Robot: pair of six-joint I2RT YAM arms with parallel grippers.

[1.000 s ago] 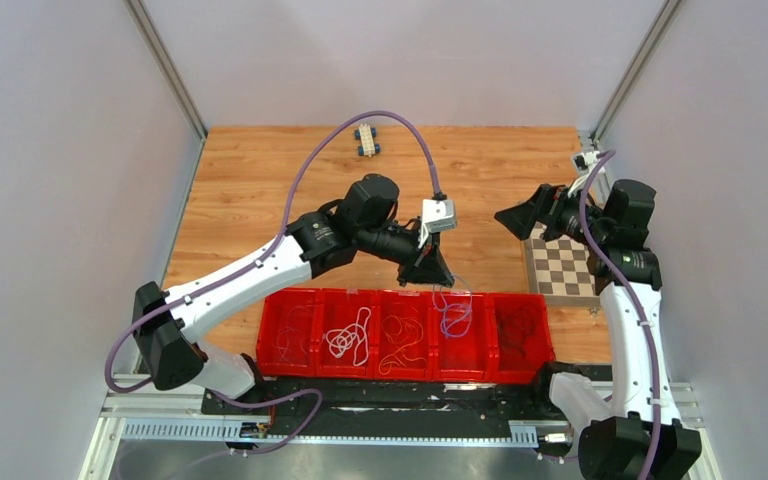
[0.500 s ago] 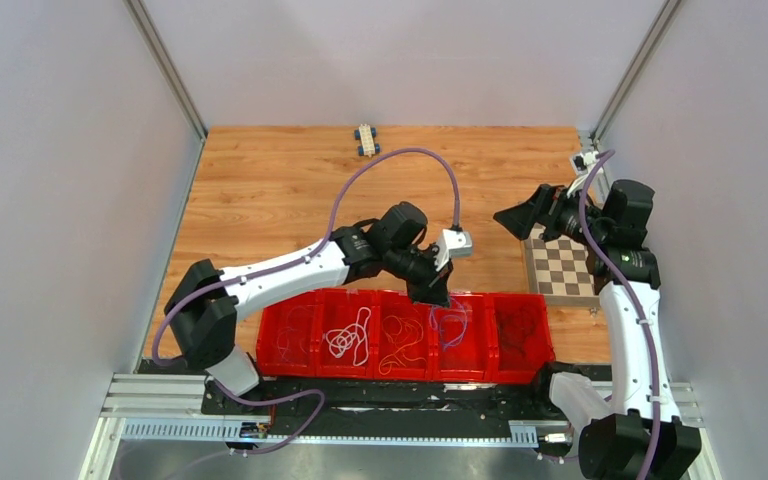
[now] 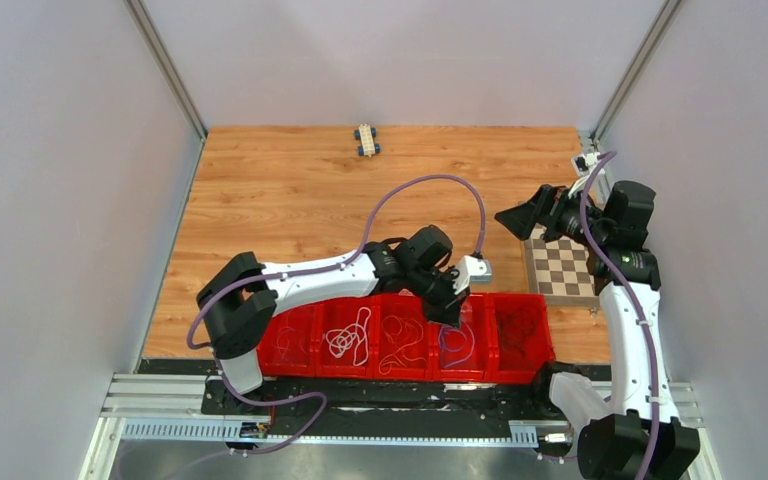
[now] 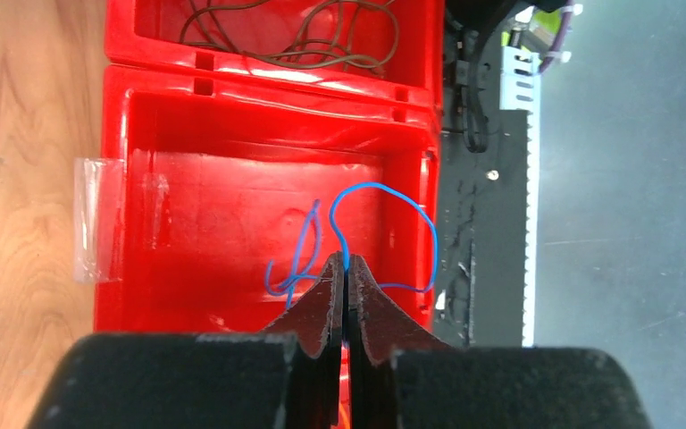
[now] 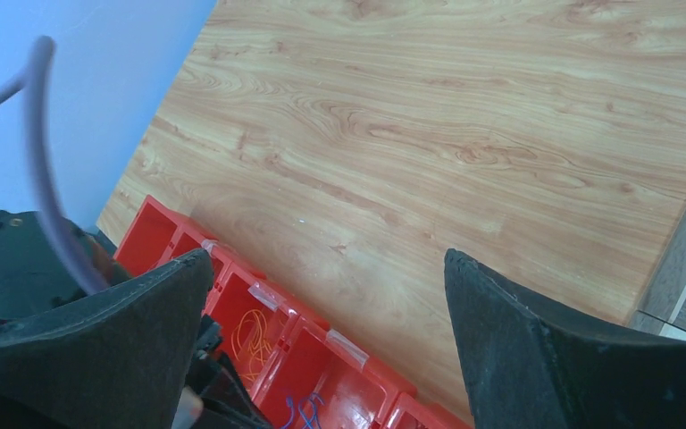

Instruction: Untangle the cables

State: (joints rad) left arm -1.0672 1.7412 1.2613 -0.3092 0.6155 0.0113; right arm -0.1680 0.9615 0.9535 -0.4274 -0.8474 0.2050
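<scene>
My left gripper (image 4: 346,261) (image 3: 454,312) is shut on a thin blue cable (image 4: 357,192) and holds it down inside a red bin (image 4: 232,130), the fourth of a row of red bins (image 3: 400,298). The cable loops over the bin floor. The other bins hold a reddish cable (image 3: 295,340), a white cable (image 3: 348,335), an orange cable (image 3: 400,340) and a dark cable (image 3: 520,328). My right gripper (image 5: 330,295) (image 3: 522,215) is open and empty, high above the wood at the right.
A small chessboard (image 3: 560,265) lies under the right arm. A small toy car (image 3: 366,139) stands at the table's far edge. The black rail (image 4: 482,206) runs along the bins' near side.
My left arm has moved down and slightly toward the near edge, lowering the blue cable from above the bins' far rim into the fourth bin. The right arm has not moved.
</scene>
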